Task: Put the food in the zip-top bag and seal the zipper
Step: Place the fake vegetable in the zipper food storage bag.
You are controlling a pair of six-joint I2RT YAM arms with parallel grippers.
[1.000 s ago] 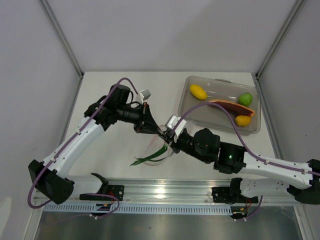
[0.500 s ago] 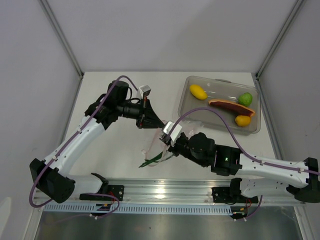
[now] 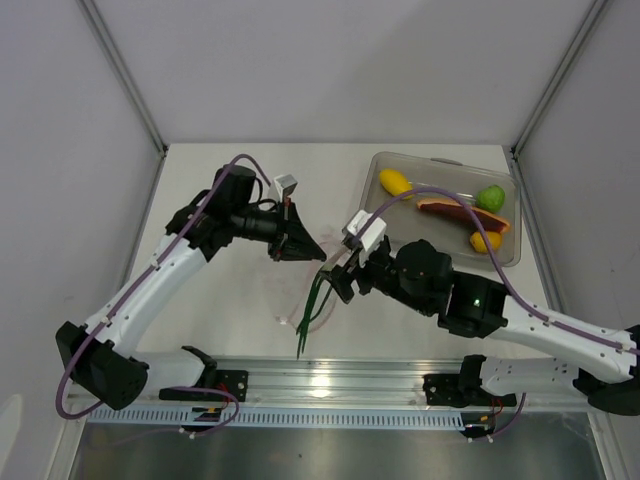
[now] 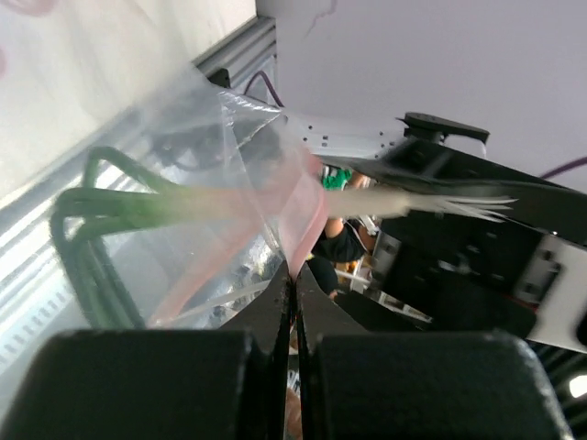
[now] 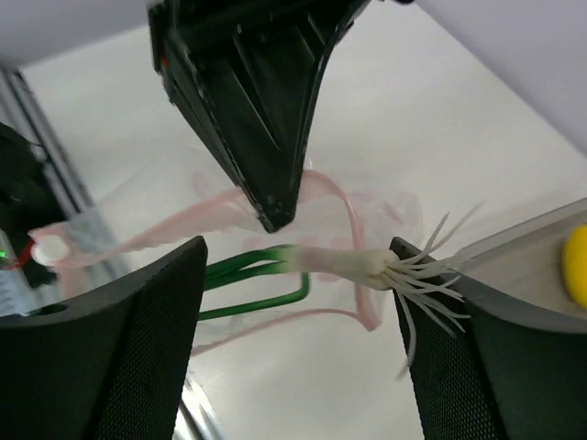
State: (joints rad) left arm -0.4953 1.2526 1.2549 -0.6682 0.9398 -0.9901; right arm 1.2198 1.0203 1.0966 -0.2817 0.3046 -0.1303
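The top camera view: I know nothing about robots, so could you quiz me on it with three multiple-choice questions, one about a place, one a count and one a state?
1. Where on the white table does the rigid clear rectangular tray sit?
A far left; B near left; C far right.
2. How many toy food pieces lie in it?
A two; B four; C six.
3. Is the right gripper
A open; B shut on the tray's rim; C shut on a food piece?

Answers:
1. C: it sits at the far right corner.
2. B: it holds two yellow lemon-like fruits, a round green lime and a reddish-brown meat slice.
3. A: its fingers stand wide apart, with the thin green onion between them.
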